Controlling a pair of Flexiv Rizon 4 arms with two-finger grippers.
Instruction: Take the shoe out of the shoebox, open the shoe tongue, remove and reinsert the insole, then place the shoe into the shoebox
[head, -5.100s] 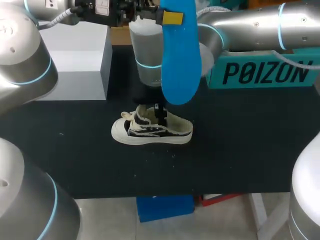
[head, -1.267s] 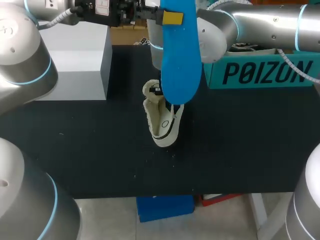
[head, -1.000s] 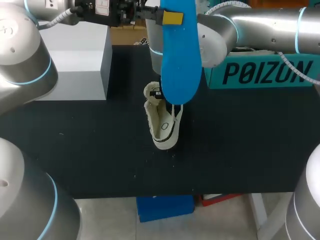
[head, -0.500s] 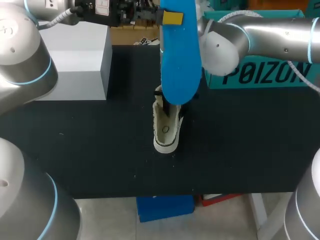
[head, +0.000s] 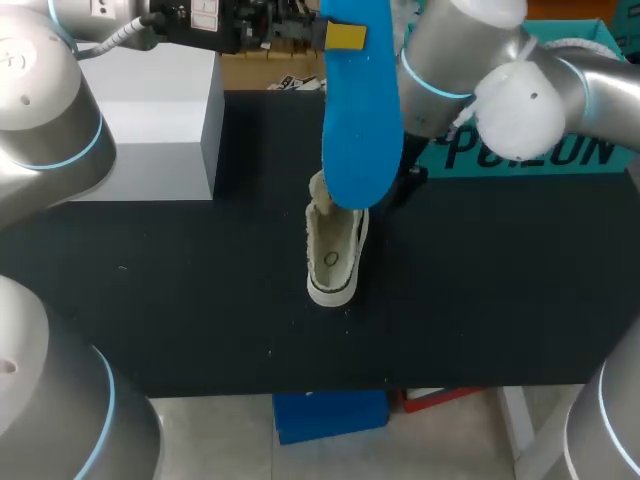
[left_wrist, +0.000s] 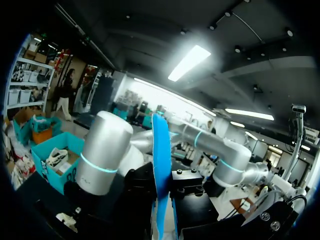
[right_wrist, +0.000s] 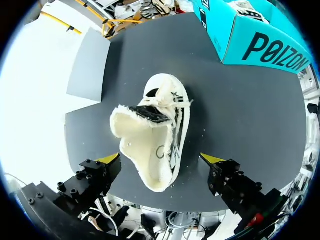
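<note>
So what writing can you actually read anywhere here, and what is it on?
"POIZON": on the side of the teal shoebox, clear in the right wrist view.
White labels on the left arm: too small to read.
Round mark inside the shoe: too blurred to read.

Spread pincer (right_wrist: 161, 159) hovers over the white shoe (right_wrist: 152, 140).

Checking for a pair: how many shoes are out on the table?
1: the shoe lies mid-table, ahead of the open right gripper. Another may sit hidden in the shoebox.
</note>
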